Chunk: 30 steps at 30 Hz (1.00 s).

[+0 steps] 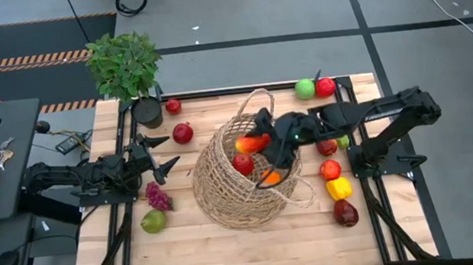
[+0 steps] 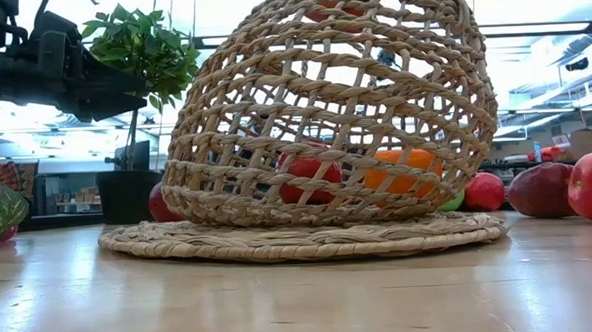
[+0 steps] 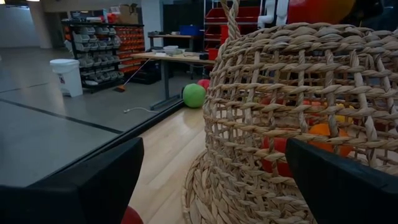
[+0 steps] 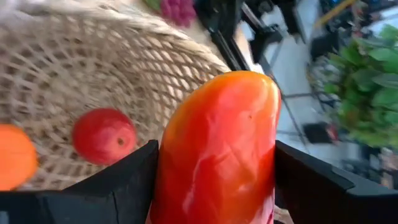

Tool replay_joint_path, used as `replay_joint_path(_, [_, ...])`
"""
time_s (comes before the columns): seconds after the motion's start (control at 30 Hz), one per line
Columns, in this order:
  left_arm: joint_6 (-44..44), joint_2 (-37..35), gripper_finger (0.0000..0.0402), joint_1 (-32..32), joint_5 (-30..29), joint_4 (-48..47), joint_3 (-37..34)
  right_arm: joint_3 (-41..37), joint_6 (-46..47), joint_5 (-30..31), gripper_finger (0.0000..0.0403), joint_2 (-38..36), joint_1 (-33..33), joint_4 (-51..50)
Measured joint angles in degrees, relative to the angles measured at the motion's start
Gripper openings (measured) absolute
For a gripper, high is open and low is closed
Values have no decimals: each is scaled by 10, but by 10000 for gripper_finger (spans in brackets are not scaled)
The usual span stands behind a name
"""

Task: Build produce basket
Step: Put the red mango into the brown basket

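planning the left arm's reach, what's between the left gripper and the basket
Bare wood. In the high view nothing sits between the open left gripper and the basket; the purple grapes lie off to one side.

Your wicker basket (image 1: 240, 184) sits mid-counter with a red fruit (image 1: 243, 163) and an orange one (image 1: 270, 178) inside; a red-orange mango (image 1: 253, 143) is above its opening.

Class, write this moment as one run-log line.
right gripper: holds red-orange elongated toy fruit over round tan wicker basket | left gripper: open, waiting beside basket | in basket: red fruit
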Motion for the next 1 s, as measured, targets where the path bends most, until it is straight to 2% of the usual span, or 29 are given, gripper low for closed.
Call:
replay_joint_path(0.17, [0, 0, 398, 0, 0, 0, 0, 0, 12, 68, 296, 0, 39, -1])
replay_joint_path(0.3, [0, 0, 398, 0, 0, 0, 0, 0, 56, 125, 296, -2, 67, -6])
replay_joint_path(0.47, [0, 0, 398, 0, 0, 0, 0, 0, 108, 137, 296, -9, 74, -28])
replay_joint_path(0.77, [0, 0, 398, 0, 0, 0, 0, 0, 134, 90, 296, -55, 71, -34])
replay_joint_path(1.0, [0, 0, 398, 0, 0, 0, 0, 0, 206, -15, 296, -106, 29, -31])
